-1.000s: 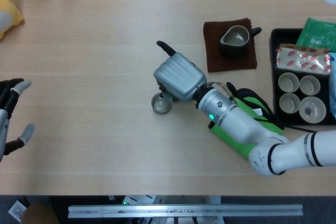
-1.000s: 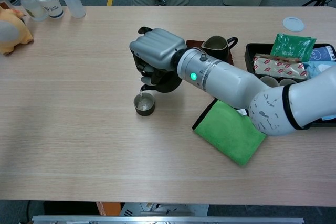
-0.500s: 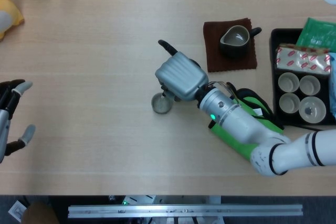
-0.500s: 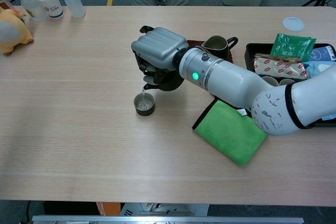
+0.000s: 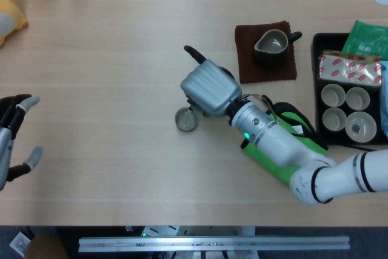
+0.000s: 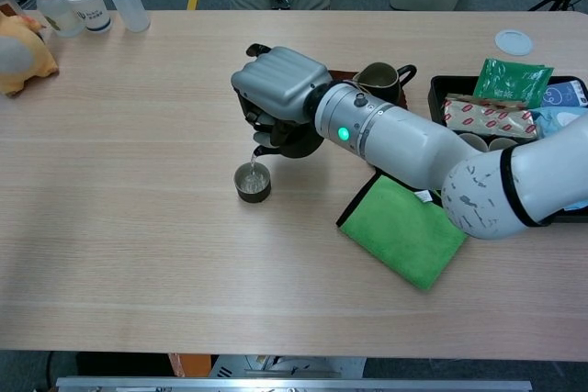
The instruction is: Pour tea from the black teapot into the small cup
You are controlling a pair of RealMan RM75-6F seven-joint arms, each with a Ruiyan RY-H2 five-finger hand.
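Teapot [image 6: 287, 138] held by right hand [image 6: 276, 89] above mid-table, fingers wrapped round it, body tilted, spout down over cup [image 6: 253, 182]. Thin stream of tea visible in chest view between spout and cup. Handle end [image 5: 193, 53] sticks out past the hand in head view. Cup stands on bare table [image 6: 138, 227], near the centre. Green cloth [image 6: 404, 231] lies under the right forearm, toward the near edge. Dark pitcher [image 5: 272, 47] on brown mat [image 5: 248, 71] behind. Tray [image 5: 316, 89] of small cups at right edge. Left hand [image 5: 11, 141] at left edge, fingers spread, holding nothing.
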